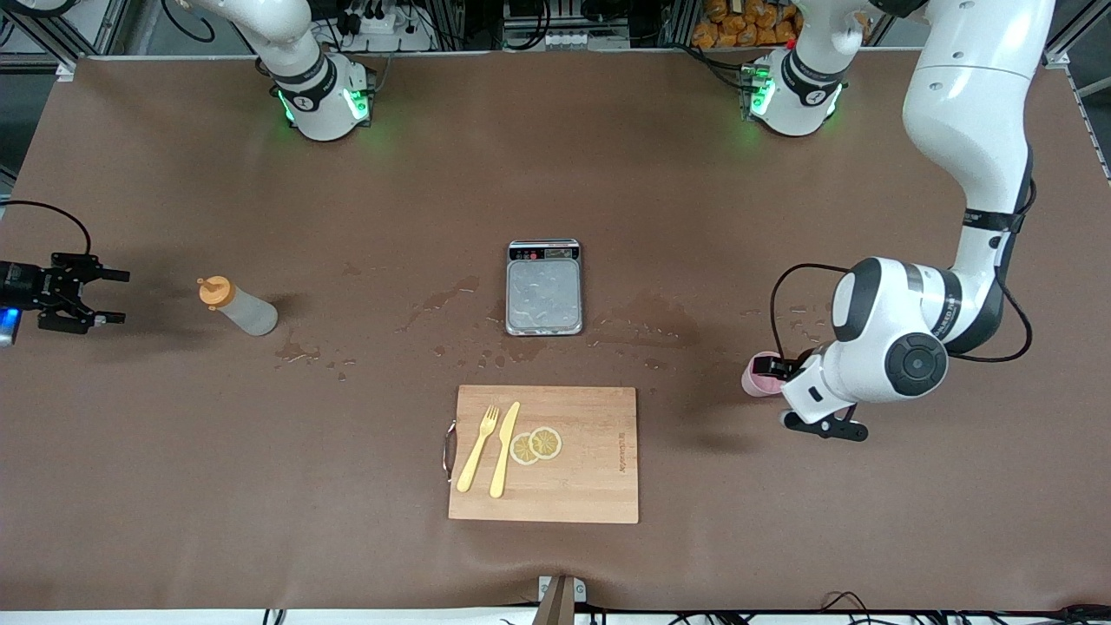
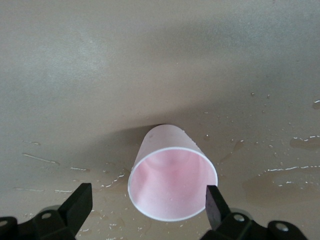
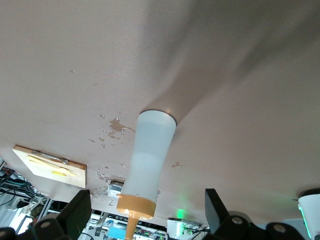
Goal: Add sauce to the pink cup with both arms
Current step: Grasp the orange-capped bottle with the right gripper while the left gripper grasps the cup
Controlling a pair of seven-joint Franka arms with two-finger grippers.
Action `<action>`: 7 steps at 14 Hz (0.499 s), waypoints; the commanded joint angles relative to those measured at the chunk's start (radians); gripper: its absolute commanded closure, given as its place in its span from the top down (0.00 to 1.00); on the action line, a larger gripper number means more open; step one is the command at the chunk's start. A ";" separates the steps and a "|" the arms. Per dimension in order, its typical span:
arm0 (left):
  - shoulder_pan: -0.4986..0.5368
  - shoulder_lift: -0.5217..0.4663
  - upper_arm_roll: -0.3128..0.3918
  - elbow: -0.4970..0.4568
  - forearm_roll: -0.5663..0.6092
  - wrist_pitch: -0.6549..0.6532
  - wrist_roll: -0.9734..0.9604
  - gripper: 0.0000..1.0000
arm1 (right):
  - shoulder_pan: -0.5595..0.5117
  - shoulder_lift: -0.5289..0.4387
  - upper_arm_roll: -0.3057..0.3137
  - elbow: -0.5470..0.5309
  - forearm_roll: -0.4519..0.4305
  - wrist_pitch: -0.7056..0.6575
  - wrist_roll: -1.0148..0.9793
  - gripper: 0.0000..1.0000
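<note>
Front view: both hands spread apart, left hand beside pink cup, right hand near sauce.

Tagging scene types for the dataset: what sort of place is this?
Likely a robot lab bench staged as a kitchen: brown-covered table, cable racks along its edge, kitchen scale, cutting board with fork and knife.

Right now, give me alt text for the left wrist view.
The pink cup stands upright on the wet brown table, between the open fingers of the left pincer; neither finger touches it.
</note>
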 commanded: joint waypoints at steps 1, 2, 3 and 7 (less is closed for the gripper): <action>-0.001 0.003 0.006 -0.004 0.028 0.024 -0.020 1.00 | -0.011 0.043 0.019 0.021 0.030 -0.018 0.093 1.00; -0.001 0.008 0.009 -0.004 0.028 0.029 -0.020 1.00 | -0.002 0.055 0.020 0.021 0.034 -0.018 0.119 1.00; -0.001 0.010 0.011 -0.007 0.028 0.029 -0.020 1.00 | 0.004 0.077 0.020 0.023 0.038 -0.018 0.130 1.00; 0.004 0.017 0.012 -0.020 0.030 0.029 -0.020 1.00 | -0.003 0.196 0.022 0.032 0.153 -0.039 0.127 1.00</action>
